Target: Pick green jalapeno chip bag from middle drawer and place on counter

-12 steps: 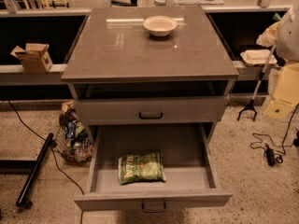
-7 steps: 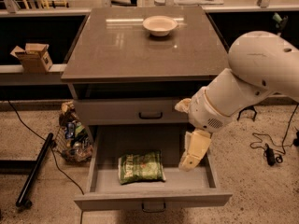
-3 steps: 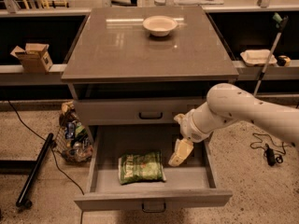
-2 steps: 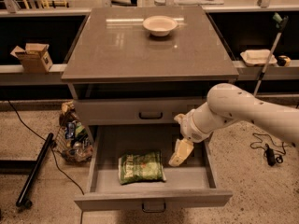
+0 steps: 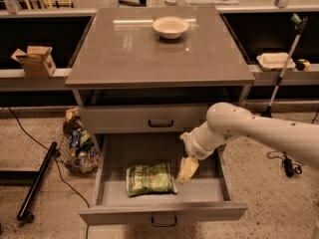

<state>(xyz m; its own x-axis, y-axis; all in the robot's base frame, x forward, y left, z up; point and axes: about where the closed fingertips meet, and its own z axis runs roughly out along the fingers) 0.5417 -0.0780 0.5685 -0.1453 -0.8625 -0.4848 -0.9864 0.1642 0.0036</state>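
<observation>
The green jalapeno chip bag lies flat on the floor of the open middle drawer, left of centre. My gripper hangs inside the drawer, just to the right of the bag and close to its right edge. The white arm reaches in from the right. The counter tops the grey cabinet above the drawer.
A white shallow bowl sits at the back of the counter. The shut upper drawer front is above the open drawer. A wire basket of litter stands on the floor to the left. A cardboard box rests on the left ledge.
The arm came in from the right and lowered into the drawer. Over the last second the gripper has moved a little nearer the bag's right edge. The bag has not moved.
</observation>
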